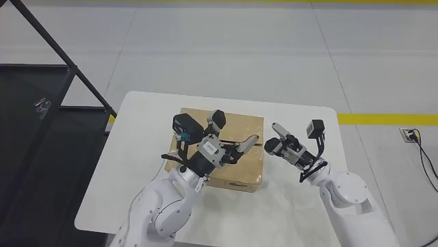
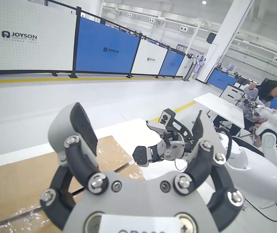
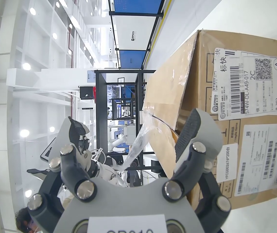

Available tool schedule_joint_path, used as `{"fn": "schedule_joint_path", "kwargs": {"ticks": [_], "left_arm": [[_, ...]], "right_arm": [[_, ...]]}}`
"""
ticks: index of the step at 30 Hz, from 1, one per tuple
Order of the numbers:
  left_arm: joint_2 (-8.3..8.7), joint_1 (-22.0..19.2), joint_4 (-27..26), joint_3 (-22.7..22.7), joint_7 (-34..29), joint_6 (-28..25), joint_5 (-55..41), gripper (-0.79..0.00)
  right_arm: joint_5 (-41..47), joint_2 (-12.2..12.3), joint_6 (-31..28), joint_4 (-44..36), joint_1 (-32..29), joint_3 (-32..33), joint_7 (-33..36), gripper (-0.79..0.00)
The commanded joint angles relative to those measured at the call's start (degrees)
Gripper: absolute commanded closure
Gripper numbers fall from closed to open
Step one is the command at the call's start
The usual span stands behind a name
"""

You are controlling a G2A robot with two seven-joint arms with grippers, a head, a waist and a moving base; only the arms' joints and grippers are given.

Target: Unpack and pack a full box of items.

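Observation:
A closed cardboard box (image 1: 226, 152) sits in the middle of the white table (image 1: 137, 178), its top glossy with clear tape. My left gripper (image 1: 239, 148) hovers open over the box's right half; in the left wrist view its fingers (image 2: 83, 127) spread wide above the box top (image 2: 19, 170). My right gripper (image 1: 274, 137) is just off the box's right side, open and holding nothing. In the right wrist view this gripper (image 3: 133, 127) faces the labelled side of the box (image 3: 226, 98), and a loose strip of clear tape (image 3: 138, 144) sticks out from the top seam.
A black metal rack (image 1: 41, 110) stands left of the table. Bare tabletop lies to the left, front and right of the box. The right gripper (image 2: 141, 157) also appears past the left one in the left wrist view.

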Motion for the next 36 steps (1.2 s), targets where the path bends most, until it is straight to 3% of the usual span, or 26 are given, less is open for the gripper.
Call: {"fn": "schedule_joint_path", "kwargs": {"ticks": [1, 7, 12, 17, 20, 24, 29, 33, 36], "left_arm": [[0.00, 0.1, -0.2, 0.0, 0.0, 0.1, 0.1, -0.785], [0.14, 1.1, -1.4, -1.8, 1.0, 0.4, -0.3, -0.785], [0.67, 4.3, -5.0, -6.5, 2.9, 0.6, -1.6, -0.785], [1.56, 11.0, -9.7, -15.9, 3.4, -0.3, -8.5, -0.785], [2.12, 15.5, -10.5, -22.4, 2.3, -1.7, -14.6, -0.785], [2.94, 21.6, -10.7, -30.7, -1.3, -5.5, -20.7, -0.785], [3.70, 28.2, -8.7, -37.4, -6.1, -12.5, -31.7, -0.785], [4.60, 31.5, -5.6, -40.1, -16.1, -17.0, -39.9, -0.785], [5.15, 32.4, -3.0, -39.4, -23.6, -18.5, -44.9, -0.785]], "right_arm": [[0.2, 0.0, -0.1, 0.1, 0.0, 0.0, -0.1, -0.785], [0.8, 0.2, -2.3, -0.8, -0.9, 1.8, -2.7, -0.785], [-1.6, 0.5, -4.3, -4.0, -2.6, 3.1, -3.3, -0.785], [-9.5, 1.1, -5.9, -11.6, -5.9, 3.1, -2.2, -0.785], [-17.9, 1.5, -2.1, -15.4, -7.5, 3.6, -4.7, -0.785], [-17.9, 1.5, -2.1, -15.4, -7.5, 3.6, -4.7, -0.785], [-17.9, 1.5, -2.1, -15.4, -7.5, 3.6, -4.7, -0.785], [-24.3, 1.7, -8.8, -18.2, -8.2, 1.4, -3.0, -0.785], [-28.8, 1.8, -12.6, -20.2, -8.9, 0.1, -2.8, -0.785]]}}
